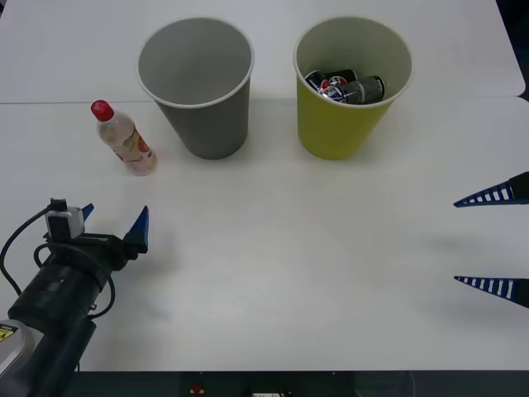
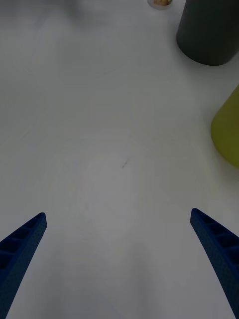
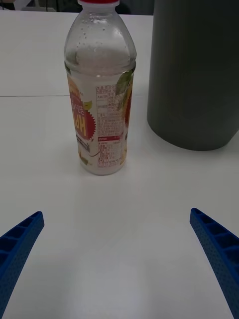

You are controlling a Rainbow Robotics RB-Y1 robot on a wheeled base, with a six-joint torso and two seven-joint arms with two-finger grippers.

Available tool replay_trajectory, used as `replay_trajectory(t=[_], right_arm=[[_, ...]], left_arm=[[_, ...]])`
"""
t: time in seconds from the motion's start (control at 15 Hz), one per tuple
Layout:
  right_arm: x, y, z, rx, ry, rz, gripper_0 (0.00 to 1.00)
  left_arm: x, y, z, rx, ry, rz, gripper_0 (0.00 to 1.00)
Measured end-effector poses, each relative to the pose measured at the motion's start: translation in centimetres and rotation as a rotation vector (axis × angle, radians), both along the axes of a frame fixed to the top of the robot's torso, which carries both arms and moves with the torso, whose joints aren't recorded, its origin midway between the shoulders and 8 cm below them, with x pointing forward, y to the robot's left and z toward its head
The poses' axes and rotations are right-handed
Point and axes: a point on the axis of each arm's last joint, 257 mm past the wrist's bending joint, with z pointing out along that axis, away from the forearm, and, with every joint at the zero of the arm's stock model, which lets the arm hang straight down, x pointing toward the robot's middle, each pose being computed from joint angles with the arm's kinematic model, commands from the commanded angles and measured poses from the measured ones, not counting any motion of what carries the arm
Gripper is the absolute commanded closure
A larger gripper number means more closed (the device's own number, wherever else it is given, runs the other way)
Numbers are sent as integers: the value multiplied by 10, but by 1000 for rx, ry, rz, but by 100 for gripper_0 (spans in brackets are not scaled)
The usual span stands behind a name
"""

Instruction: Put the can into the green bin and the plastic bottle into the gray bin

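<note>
The left claw (image 1: 114, 222) hangs low over the near left part of the counter (image 1: 289, 248) with its blue fingers spread wide and nothing between them. Straight ahead of it, a little way off and centred between the fingertips in the left wrist view, stands the plastic bottle (image 1: 124, 138), upright on its base with the red cap on top, so its long axis runs vertical and square to the claw's line of approach. The spread fingers look wide enough to pass either side of its body. Just beyond the bottle and off to the claw's right stands the gray bin (image 1: 198, 83), upright, open and apparently empty; the two are close but apart, with a strip of counter showing between them. The green bin (image 1: 351, 87) stands further right again, beside the gray one, and already holds the can (image 1: 347, 87) lying inside, so that half of the task looks done. The right claw (image 1: 496, 240) sits at the far right edge of the counter, fingers also apart and empty, well away from the bottle; the left arm is plainly the nearer one. The coming move likely turns on a straight push forward until the fingers flank the bottle's labelled middle, without nudging the gray bin alongside.
</note>
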Motion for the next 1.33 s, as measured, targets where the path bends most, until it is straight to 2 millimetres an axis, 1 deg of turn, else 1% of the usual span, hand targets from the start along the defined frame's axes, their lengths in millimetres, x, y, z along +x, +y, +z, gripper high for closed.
replay_trajectory(t=[0.2, 0.33, 0.6, 0.8, 1.07, 1.33], right_arm=[[0, 0, 0, 0, 0, 0, 0], [0, 0, 0, 0, 0, 0, 0], [0, 0, 0, 0, 0, 0, 0], [0, 0, 0, 0, 0, 0, 0], [0, 0, 0, 0, 0, 0, 0], [0, 0, 0, 0, 0, 0, 0]], left_arm=[[18, -3, 2, -7, -9, -3, 0], [30, -1, 2, -9, -14, 2, 0], [57, -3, 5, -19, -28, 8, 0], [78, -5, 12, -35, -42, 14, 0], [102, 1, 18, -31, -50, 29, 0], [126, 1, 20, -42, -49, 42, 0]])
